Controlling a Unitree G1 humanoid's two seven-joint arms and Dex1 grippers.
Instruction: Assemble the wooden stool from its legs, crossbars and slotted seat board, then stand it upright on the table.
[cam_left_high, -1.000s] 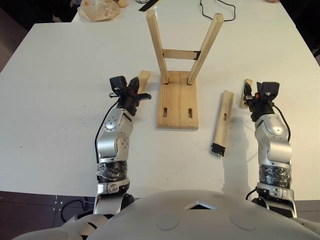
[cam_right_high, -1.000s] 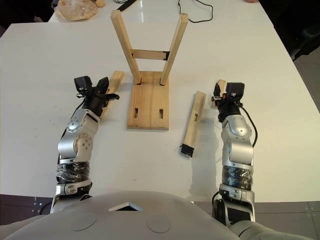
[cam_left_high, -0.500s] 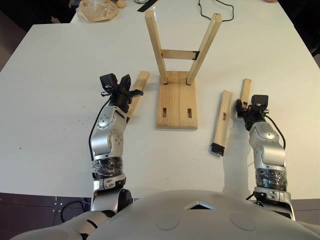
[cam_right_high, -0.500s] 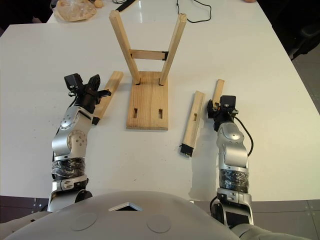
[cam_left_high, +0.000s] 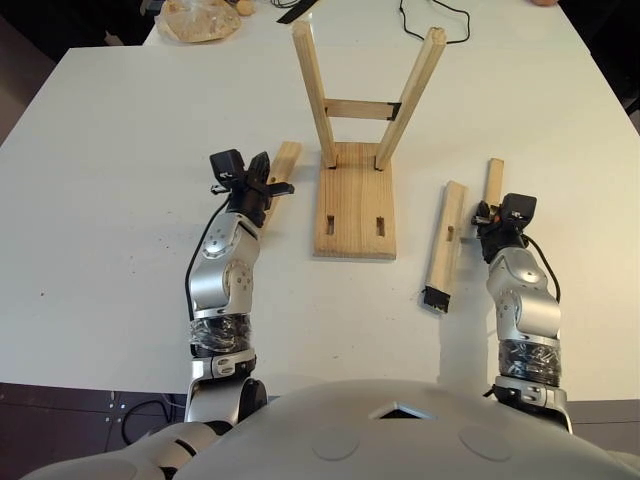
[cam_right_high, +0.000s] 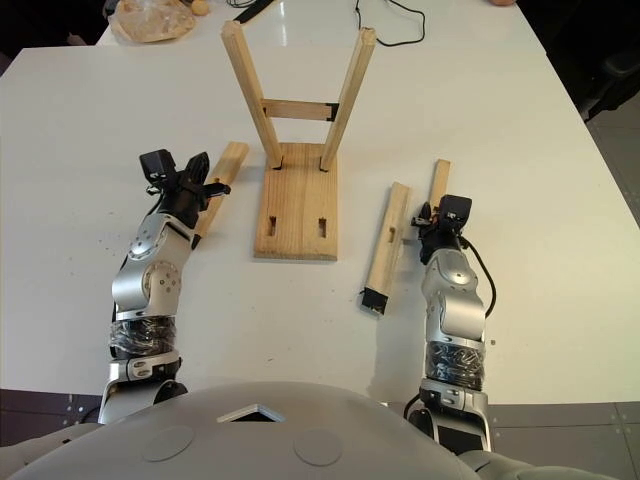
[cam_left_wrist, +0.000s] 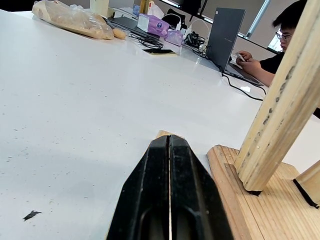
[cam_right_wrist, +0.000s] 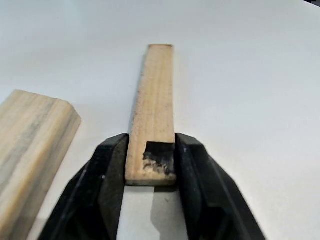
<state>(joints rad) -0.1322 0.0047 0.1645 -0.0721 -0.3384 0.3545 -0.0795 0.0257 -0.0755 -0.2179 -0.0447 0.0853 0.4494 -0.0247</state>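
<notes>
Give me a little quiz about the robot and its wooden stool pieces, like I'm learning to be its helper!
1. True or false: four standing wooden legs are fitted into the pale slotted wooden seat board.
2. What sits between the fingers of the right gripper? A) the end of a thin flat wooden crossbar B) a metal screwdriver C) a red ball
3. Fill in: the seat board has ___ empty slots on the side nearer the robot.
Key: 1 false, only two stand there; 2 A; 3 two.
</notes>
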